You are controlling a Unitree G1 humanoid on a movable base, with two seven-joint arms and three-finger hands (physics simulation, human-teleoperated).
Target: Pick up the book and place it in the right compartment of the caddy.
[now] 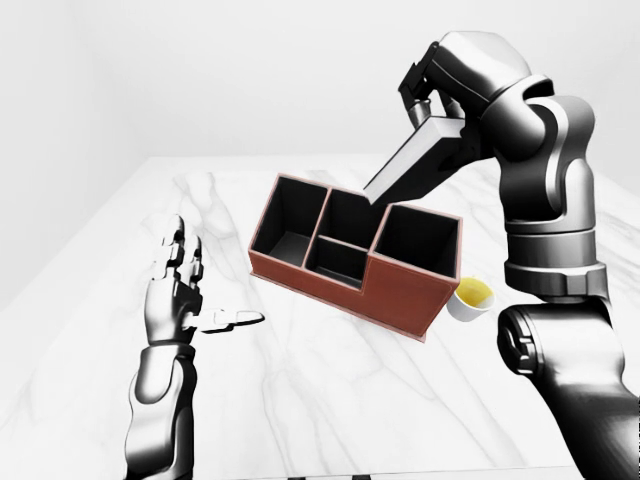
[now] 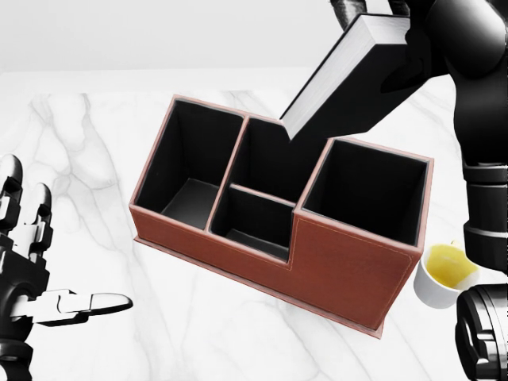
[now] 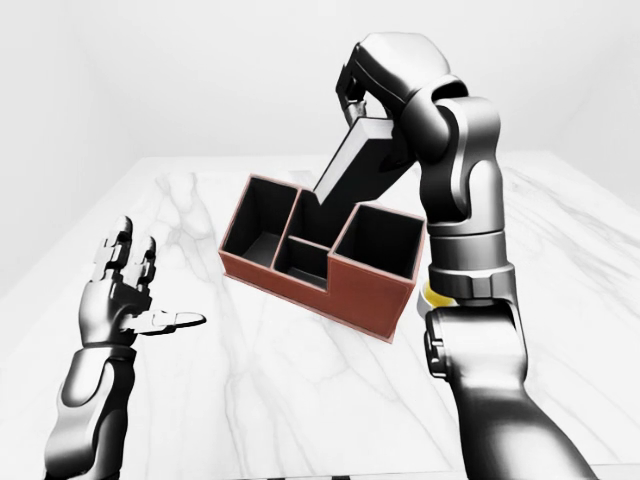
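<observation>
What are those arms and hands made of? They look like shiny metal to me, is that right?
They do look it: glossy dark grey shells with bright highlights, like polished metal, in rounded segments joined by ringed bands. The right arm has a bulbous shoulder and thick cylindrical links. The left hand has chunky, jointed fingers, silvery with black joints. No cables, labels or sleeves show.

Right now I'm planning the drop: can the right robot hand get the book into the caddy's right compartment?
Probably yes. The right robot hand holds the book tilted above the caddy; the right compartment is open, nothing blocking it.
</observation>
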